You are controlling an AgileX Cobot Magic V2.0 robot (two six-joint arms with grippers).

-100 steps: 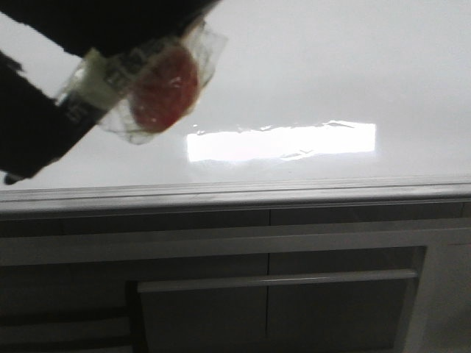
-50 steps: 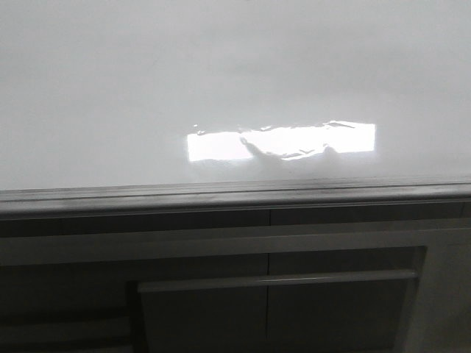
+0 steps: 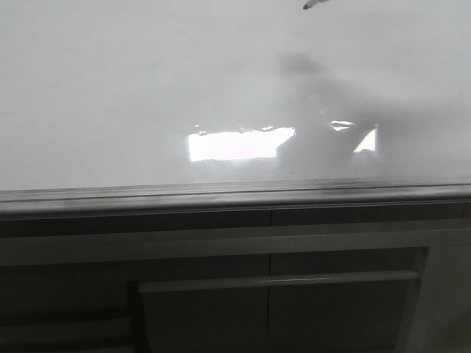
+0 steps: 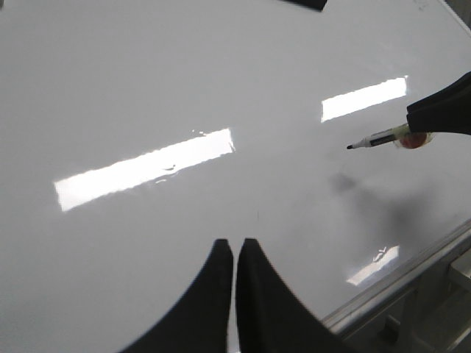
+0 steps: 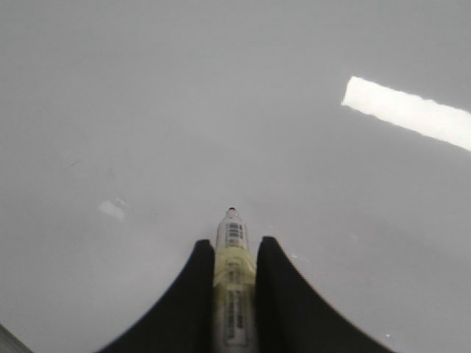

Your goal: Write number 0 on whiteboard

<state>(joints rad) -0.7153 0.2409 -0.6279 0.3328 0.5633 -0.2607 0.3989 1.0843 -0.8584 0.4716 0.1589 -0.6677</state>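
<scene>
The whiteboard (image 3: 147, 88) is glossy white and bare; no number 0 shows on it in any view. My right gripper (image 5: 234, 246) is shut on a marker (image 5: 233, 279) with a pale taped barrel and a dark tip pointing forward. In the left wrist view the right gripper (image 4: 411, 121) holds the marker (image 4: 375, 139) a little above the whiteboard (image 4: 147, 88), with its shadow below the tip. Only the marker tip (image 3: 316, 4) shows in the front view, at the top edge. My left gripper (image 4: 234, 245) is shut and empty over the board.
A grey metal edge rail (image 3: 235, 195) runs along the board's near side, with dark cabinet panels (image 3: 272, 309) below it. Bright rectangular light glare (image 3: 235, 143) lies on the board. A dark object (image 4: 305, 4) sits at the board's far edge.
The arm with the marker crossed the upper left of the front view, then left it. Now the marker tip shows at the top right and a shadow covers the glare's right part.
</scene>
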